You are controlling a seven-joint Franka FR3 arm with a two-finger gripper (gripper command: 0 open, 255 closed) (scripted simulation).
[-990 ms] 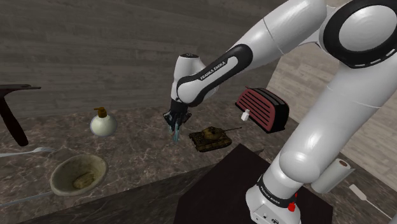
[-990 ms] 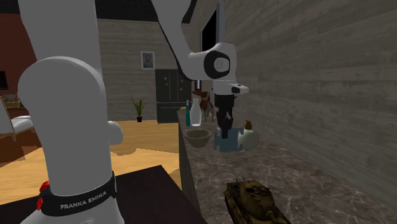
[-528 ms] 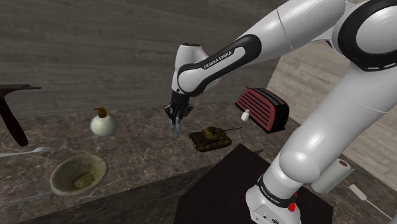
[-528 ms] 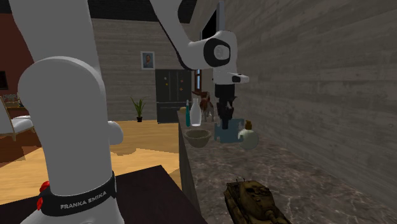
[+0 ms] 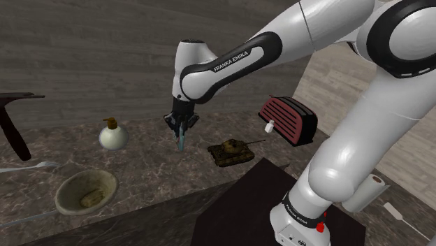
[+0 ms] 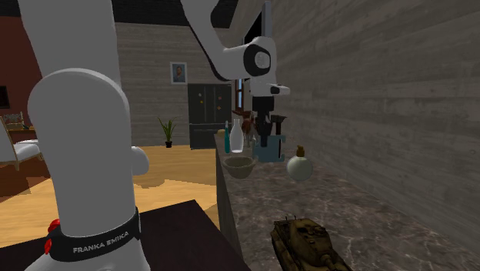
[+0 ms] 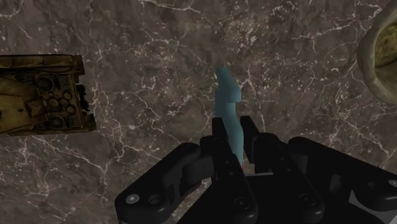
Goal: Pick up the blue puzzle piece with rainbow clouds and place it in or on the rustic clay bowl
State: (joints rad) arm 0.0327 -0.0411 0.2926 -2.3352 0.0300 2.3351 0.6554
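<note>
Fingers (image 7: 218,143) tight on blue puzzle pc (image 7: 228,95) over dark marble counter (image 7: 146,76); plank wall (image 5: 105,56) behind

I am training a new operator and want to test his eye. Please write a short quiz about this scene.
1. True or false: the gripper is shut on the blue puzzle piece.
2. In the shoulder view, which stands nearest the bowl? A toy tank, B round bottle, C red toaster.
3. Is the piece in the bowl?
Key: 1 true; 2 B; 3 no, the gripper holds it apart from the bowl.
</note>
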